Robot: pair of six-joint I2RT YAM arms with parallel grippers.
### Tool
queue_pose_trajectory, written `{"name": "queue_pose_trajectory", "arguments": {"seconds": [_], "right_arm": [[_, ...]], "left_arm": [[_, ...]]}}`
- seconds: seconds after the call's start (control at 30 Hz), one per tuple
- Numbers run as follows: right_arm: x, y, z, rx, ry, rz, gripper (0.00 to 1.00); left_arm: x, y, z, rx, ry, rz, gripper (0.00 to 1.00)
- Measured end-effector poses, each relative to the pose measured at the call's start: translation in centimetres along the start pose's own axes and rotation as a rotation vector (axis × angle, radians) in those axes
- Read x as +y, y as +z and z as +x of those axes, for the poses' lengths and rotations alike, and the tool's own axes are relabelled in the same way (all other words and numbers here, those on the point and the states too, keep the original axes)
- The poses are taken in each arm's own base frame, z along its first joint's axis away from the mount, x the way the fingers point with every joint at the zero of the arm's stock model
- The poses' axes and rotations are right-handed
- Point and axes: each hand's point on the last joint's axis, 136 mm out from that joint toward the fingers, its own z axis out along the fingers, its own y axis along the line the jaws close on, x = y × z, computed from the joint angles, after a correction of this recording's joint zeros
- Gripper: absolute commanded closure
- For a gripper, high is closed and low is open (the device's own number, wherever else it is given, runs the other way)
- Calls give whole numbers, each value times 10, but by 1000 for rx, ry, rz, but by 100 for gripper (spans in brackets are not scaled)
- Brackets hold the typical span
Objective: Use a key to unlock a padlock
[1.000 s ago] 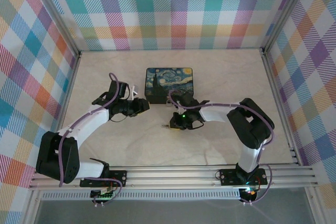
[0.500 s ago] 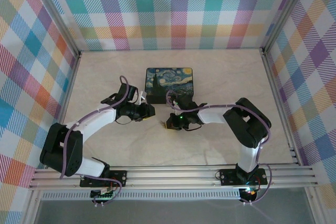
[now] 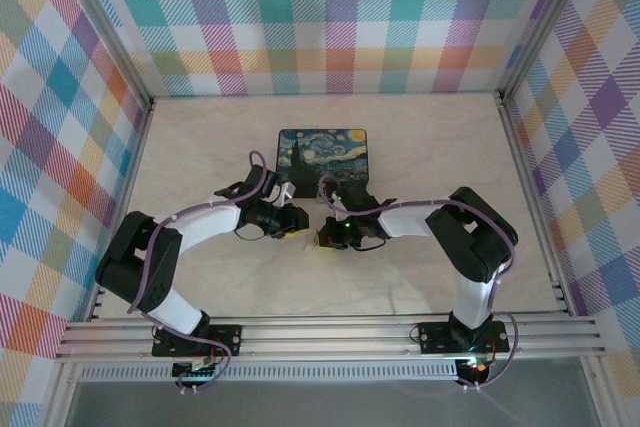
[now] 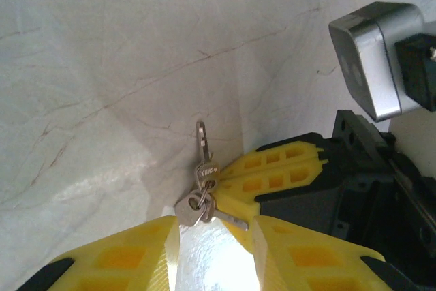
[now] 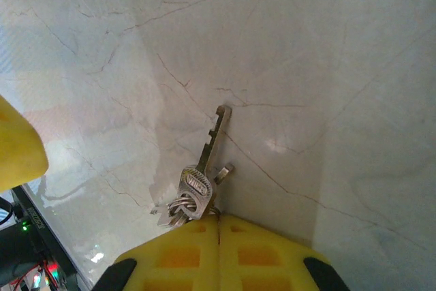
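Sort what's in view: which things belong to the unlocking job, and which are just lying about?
Job: key, held by the shut right gripper; padlock, held by neither gripper.
Lying about: starry-night tin box.

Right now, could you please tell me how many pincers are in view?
2. The left pincer, just on the near side of the tin box, is part open and holds nothing; the right pincer, close to its right, is shut on the key.

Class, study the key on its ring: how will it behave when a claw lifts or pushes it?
The key looks thin, flat metal: probably stiff and light. It shares a ring with other keys, so the bunch likely flops and swings. Smooth metal, it may slip from the right claw.
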Motion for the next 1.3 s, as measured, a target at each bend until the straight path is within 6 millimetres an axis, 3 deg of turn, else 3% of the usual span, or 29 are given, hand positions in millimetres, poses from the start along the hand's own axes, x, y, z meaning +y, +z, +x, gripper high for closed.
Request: {"name": "queue_pose_trajectory", "arguments": {"seconds": [0.2,0.53,0.93,1.3], "right_arm": [[-1,-1,-1,-1,3,-4,100],[-1,-1,-1,0,5,-18,100],[0,-2,-1,2,6,-29,100],[-1,-2,-2,3,8,-31,100]], "left_arm": [[-7,9,6,1,49,0,75],[18,20,22,-33,114,-20,77],[7,19,20,-75,194,40,72],[-7,16,29,-80,314,54,74]]}}
